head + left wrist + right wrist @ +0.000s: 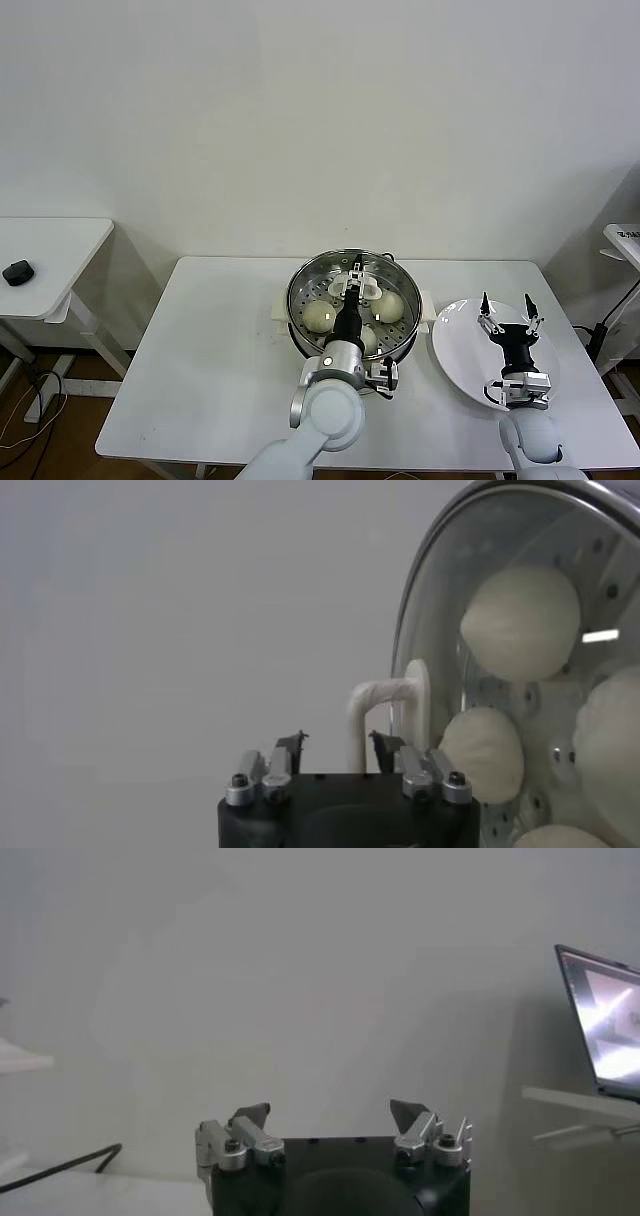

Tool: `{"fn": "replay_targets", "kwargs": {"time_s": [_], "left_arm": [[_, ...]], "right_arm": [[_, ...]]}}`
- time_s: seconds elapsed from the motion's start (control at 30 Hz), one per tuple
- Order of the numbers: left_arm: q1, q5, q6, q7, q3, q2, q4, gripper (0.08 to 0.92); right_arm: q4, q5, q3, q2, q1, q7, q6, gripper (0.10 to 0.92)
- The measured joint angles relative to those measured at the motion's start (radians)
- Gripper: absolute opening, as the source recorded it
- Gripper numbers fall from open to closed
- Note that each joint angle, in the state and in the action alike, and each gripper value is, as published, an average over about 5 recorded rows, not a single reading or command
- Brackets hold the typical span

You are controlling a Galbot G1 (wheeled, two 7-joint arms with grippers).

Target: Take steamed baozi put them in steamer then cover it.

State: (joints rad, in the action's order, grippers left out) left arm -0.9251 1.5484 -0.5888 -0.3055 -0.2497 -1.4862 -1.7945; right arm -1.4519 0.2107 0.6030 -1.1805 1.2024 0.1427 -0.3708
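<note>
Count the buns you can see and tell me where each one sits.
4 in the left wrist view, all under the glass lid inside the steamer: baozi, baozi, baozi, baozi. The head view shows only three; the left arm hides part.

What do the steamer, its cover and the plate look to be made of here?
Steamer: polished steel, judging by its mirror shine and perforated floor. Cover: clear glass in a metal rim, since the baozi show through; its cream handle looks plastic. Plate: glossy white, ceramic or plastic, hard to say.
</note>
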Motion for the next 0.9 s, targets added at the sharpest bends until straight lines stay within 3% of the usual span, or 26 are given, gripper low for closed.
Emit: {"fn": "replay_targets", "kwargs": {"time_s": [0.13,0.53,0.9], "left_arm": [[-0.031,-0.023,-0.005,-0.005,-0.003,0.024,-0.053,0.813],[-0.130,-0.177,-0.005,0.034,0.055,0.112,-0.263,0.823],[-0.239,-0.627,0.097,0.256,0.339,0.152,-0.337,0.823]], "right_arm": [[-0.001,0.000,-0.001,0.001,-0.005,0.001,0.001,0.823],[-0.027,0.005,-0.006,0.012,0.011,0.008,0.019,0.823],[-0.086,0.069,-0.008,0.041,0.051,-0.006,0.070,0.823]]}}
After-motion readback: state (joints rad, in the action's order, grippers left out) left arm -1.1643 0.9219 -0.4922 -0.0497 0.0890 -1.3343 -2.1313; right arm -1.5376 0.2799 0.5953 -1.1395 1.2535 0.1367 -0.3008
